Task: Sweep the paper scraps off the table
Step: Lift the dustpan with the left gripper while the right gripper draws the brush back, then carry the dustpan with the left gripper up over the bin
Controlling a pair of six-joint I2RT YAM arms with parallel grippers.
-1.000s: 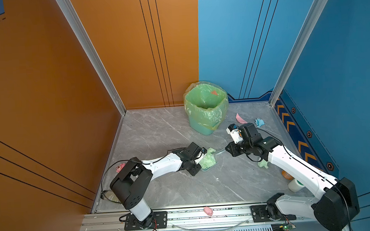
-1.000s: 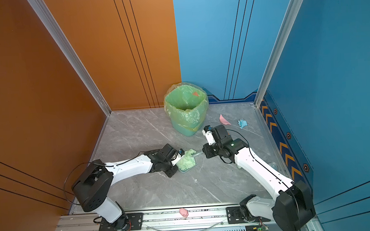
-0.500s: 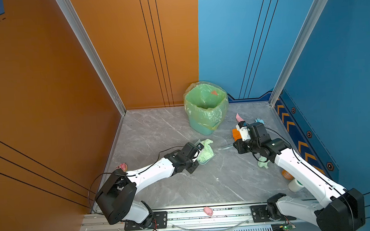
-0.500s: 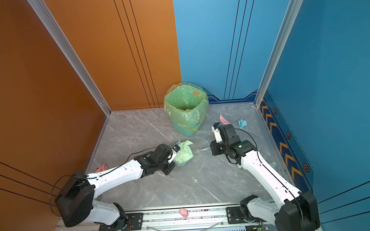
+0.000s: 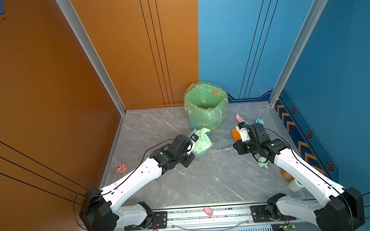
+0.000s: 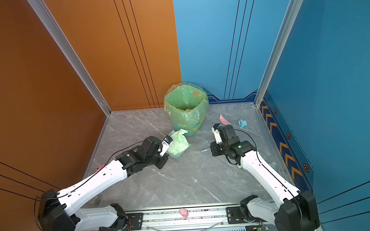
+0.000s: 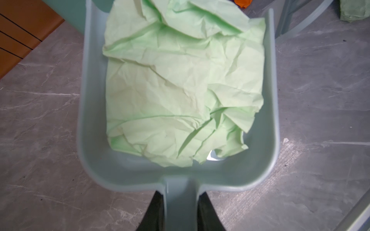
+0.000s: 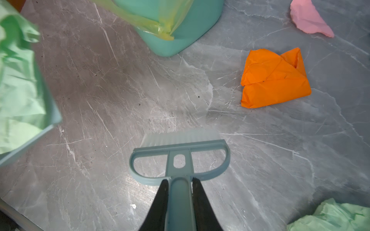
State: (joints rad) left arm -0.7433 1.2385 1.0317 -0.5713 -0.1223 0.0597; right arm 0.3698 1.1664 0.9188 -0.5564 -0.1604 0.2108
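My left gripper (image 7: 180, 197) is shut on the handle of a grey-blue dustpan (image 7: 84, 120), which holds a big pale green paper scrap (image 7: 180, 90) (image 5: 202, 139) just in front of the bin. My right gripper (image 8: 178, 186) is shut on the handle of a small brush (image 8: 180, 148) (image 5: 226, 148), its bristles over bare table (image 5: 184, 186). An orange scrap (image 8: 274, 80) (image 5: 235, 134) lies beside the brush, untouched. A pink scrap (image 5: 239, 118), a blue scrap (image 5: 259, 121) and a green scrap (image 5: 263, 162) lie around the right arm.
A teal bin with a yellow-green liner (image 5: 205, 106) stands at the back middle. A pink pig figurine (image 5: 208, 210) sits on the front rail and a round pink and tan thing by the left wall. An orange object (image 5: 286, 175) and a white roll (image 5: 295, 185) sit at the right edge.
My left arm has carried the dustpan with the green paper back toward the bin. My right arm has drawn the brush away from the dustpan, to the right, near the orange scrap.
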